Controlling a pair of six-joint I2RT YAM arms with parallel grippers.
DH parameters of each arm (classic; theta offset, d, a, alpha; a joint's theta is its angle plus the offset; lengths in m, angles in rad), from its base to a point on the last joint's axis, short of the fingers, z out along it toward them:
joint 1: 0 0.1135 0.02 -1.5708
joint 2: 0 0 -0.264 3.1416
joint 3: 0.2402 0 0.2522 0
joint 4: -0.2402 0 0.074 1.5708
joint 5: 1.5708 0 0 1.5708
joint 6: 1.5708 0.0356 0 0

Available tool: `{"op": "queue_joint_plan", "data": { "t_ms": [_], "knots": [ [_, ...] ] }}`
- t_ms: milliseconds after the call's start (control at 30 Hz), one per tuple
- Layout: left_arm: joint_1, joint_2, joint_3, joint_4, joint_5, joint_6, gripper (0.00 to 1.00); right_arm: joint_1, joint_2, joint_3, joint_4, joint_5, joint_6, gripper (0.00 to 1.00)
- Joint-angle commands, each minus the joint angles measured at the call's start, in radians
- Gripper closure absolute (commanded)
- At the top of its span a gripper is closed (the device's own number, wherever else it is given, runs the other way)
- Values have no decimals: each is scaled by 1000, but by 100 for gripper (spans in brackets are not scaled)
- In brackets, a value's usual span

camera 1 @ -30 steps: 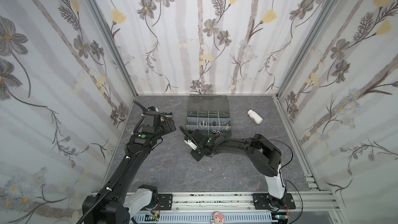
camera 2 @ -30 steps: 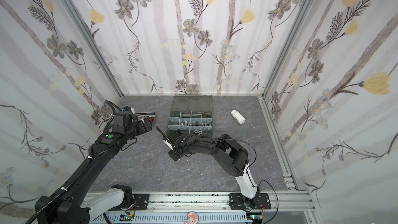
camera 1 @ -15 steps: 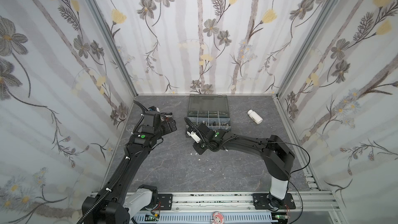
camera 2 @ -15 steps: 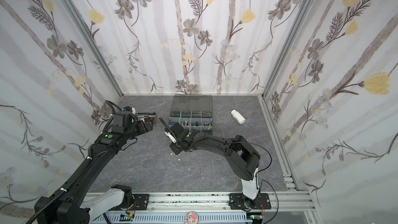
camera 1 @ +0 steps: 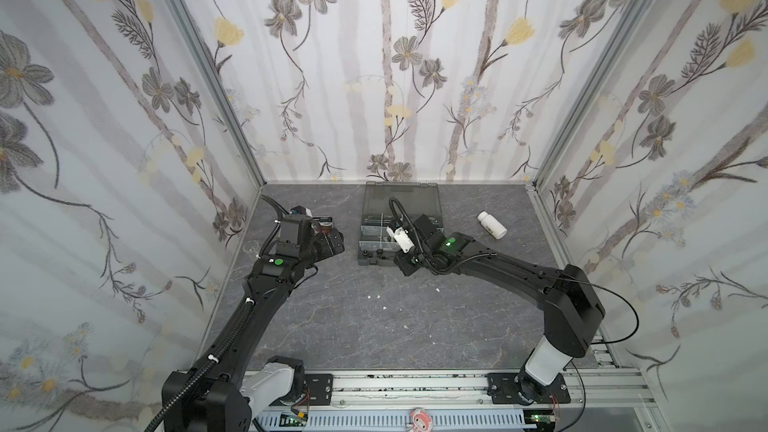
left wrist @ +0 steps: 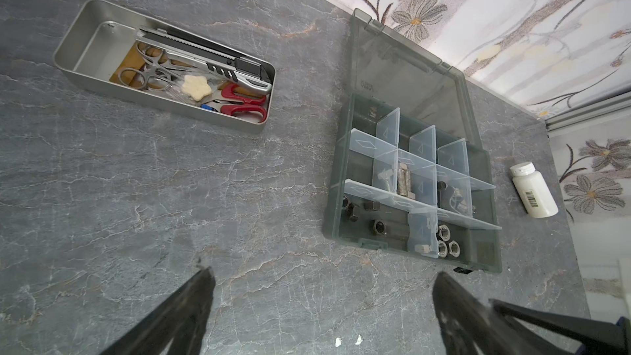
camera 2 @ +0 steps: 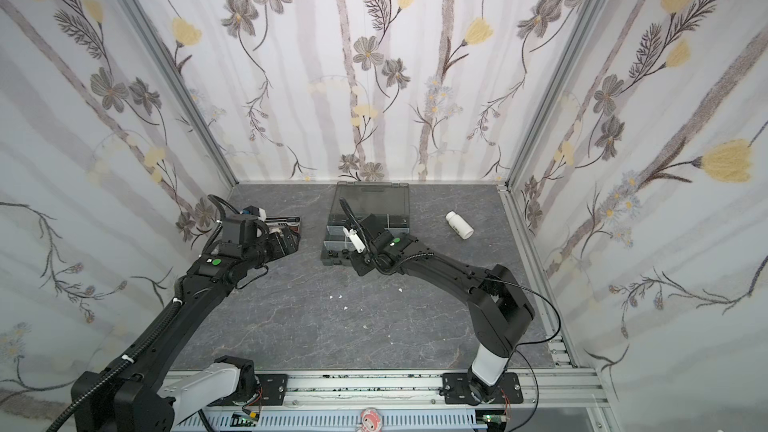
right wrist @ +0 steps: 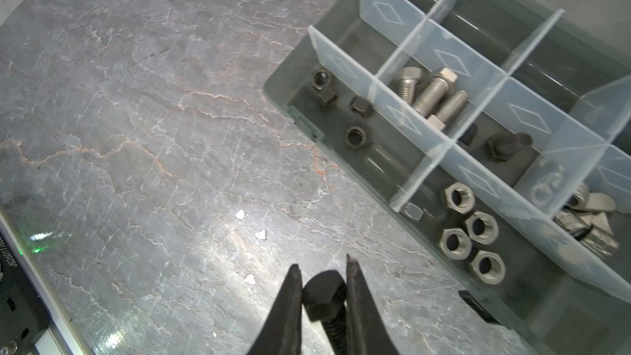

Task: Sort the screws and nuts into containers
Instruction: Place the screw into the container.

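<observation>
My right gripper is shut on a black hex-head screw, held above the bare table just in front of the organizer box. The box's containers show silver hex-head screws, black hex nuts, silver nuts, wing nuts and another black screw. In both top views the right wrist hangs over the box's front edge. My left gripper is open and empty above the table, left of the box.
A steel tray with a knife, scissors and forceps lies left of the box, under the left arm. A white bottle lies on its side to the right. Small white scraps dot the table's middle.
My right arm has carried the black screw from the table's middle back and to the right, up to the box's front edge. The left arm has not moved.
</observation>
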Motion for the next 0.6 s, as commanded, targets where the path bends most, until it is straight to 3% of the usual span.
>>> {"op": "queue_joint_plan", "data": {
  "t_ms": [0, 233, 567],
  "knots": [
    [1, 4, -7, 45, 11, -5, 0, -51, -25, -22, 16, -30, -2, 81],
    [1, 40, 0, 52, 35, 1, 0, -154, -26, -42, 54, -83, -1, 81],
    [1, 62, 20, 66, 49, -3, 0, -214, 82, 41, 85, -112, 2, 81]
  ]
}}
